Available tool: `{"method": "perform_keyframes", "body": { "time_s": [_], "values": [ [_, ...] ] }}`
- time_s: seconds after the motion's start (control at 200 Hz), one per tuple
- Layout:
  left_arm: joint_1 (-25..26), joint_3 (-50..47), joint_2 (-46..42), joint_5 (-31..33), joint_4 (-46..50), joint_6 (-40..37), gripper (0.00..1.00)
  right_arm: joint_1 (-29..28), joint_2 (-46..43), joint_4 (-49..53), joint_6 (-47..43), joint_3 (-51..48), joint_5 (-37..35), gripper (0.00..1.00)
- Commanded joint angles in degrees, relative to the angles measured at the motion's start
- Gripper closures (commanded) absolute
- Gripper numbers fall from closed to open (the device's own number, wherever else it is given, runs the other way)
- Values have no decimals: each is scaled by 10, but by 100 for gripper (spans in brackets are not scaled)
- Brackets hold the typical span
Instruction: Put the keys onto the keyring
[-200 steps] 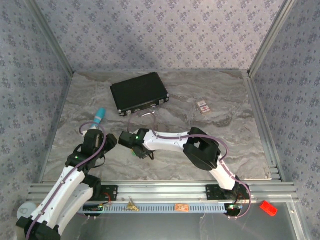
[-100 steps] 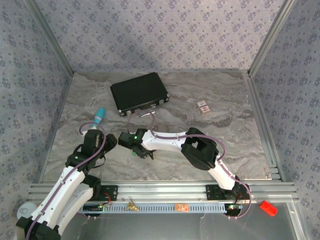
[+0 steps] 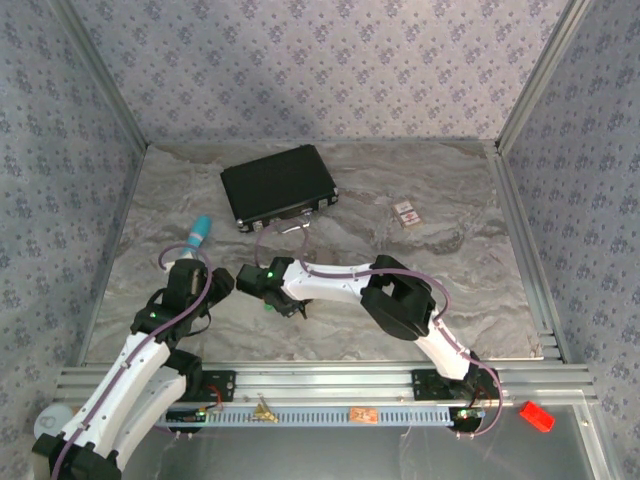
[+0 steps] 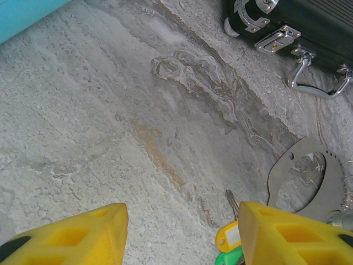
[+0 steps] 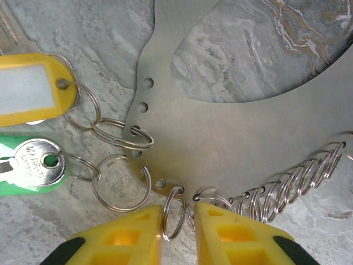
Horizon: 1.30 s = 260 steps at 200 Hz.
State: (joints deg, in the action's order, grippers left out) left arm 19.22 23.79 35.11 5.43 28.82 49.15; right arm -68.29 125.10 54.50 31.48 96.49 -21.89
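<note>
teal stick (image 3: 200,230) lies far left, clear of the work; left claw (image 4: 182,232) hovers over the tabletop (image 4: 110,110), jaws apart. light, plastic-tagged keys (image 5: 33,165) hang on the keyring (image 5: 231,132), a stiff, slick steel hoop lying near-left; right claw (image 5: 176,221) is closing on one thin, likely springy split ring (image 5: 175,212). black case (image 3: 278,185) sits beyond.

Black case (image 3: 279,186) at rear, teal stick (image 3: 200,231) left, card (image 3: 406,213) right.

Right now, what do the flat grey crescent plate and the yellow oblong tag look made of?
The flat grey crescent plate: likely sheet metal, dull brushed finish, punched holes along its edge. The yellow oblong tag: seemingly glossy plastic, with a pale label window.
</note>
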Motion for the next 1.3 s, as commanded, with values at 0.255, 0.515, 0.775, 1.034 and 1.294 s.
{"method": "perform_keyframes", "body": {
  "time_s": [0.255,0.515,0.775,1.034,1.294],
  "values": [
    [1,5,-8,9,13,2,45,-4,24,32,-4,25,-14,80],
    [1,5,-8,8,12,3,46,-5,26,40,-2,30,-19,86],
    [1,8,-10,9,14,2,46,-9,12,43,-1,30,-35,94],
    [1,24,-24,10,-5,-47,46,-10,-83,-21,-16,-36,-57,100],
    [19,20,-39,-49,-131,-148,46,7,-235,-190,-122,-192,-22,100]
  ]
}}
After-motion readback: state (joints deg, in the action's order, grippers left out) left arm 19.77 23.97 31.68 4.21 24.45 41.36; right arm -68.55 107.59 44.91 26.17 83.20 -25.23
